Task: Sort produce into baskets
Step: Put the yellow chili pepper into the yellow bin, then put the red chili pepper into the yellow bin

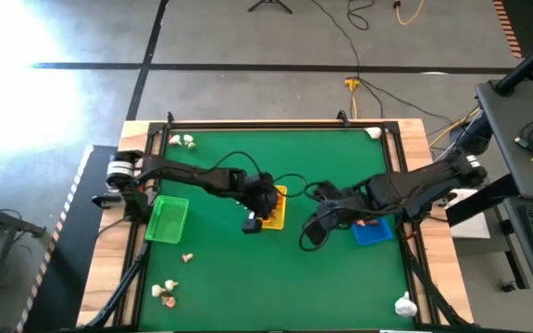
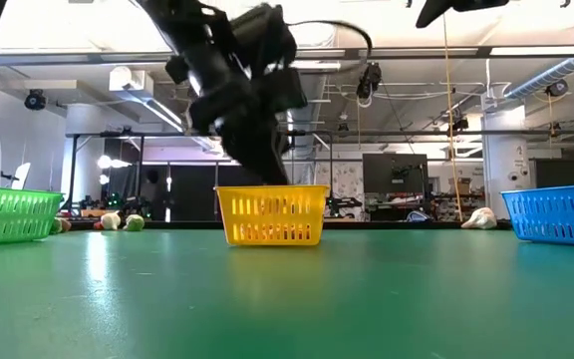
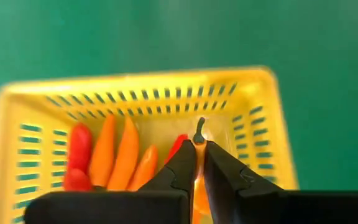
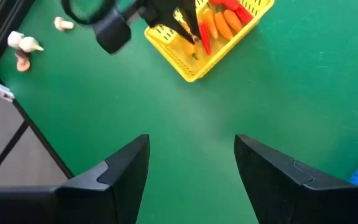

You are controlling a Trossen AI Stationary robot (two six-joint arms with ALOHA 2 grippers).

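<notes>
Left gripper [image 3: 199,163] hangs over the yellow basket [image 3: 253,124], fingers pinched nearly together on nothing, above an orange carrot piece [image 3: 197,190] whose dark stem tip pokes out just past the fingertips; the piece is inside the basket's outline, whether it touches the floor cannot be told. In the high view the left gripper [image 1: 259,211] sits at the basket's left edge, its arm running back in a bent line to the base at the table's left side. Low view: the left arm drops steeply from above into the yellow basket [image 2: 271,214], wrist tilted. Basket contents in the left wrist view: several orange carrots [image 3: 126,152] lying side by side and red pieces [image 3: 79,149] next to them. Right gripper [image 4: 191,165] hovers above bare green table [image 4: 303,81], fingers part open, holding nothing; in the high view the right gripper [image 1: 315,231] lies between the yellow basket and the blue basket [image 1: 373,231], arm stretching back to the right table edge. Blue basket shows small red bits inside. Green basket [image 1: 167,219] stands near the left edge, apart from both grippers. Loose cream pieces [image 1: 185,141] rest at the far left corner, more [image 1: 165,289] near the front left, one [image 1: 405,303] at front right, one [image 1: 374,132] at far right. No readable labels or writing on any item.
</notes>
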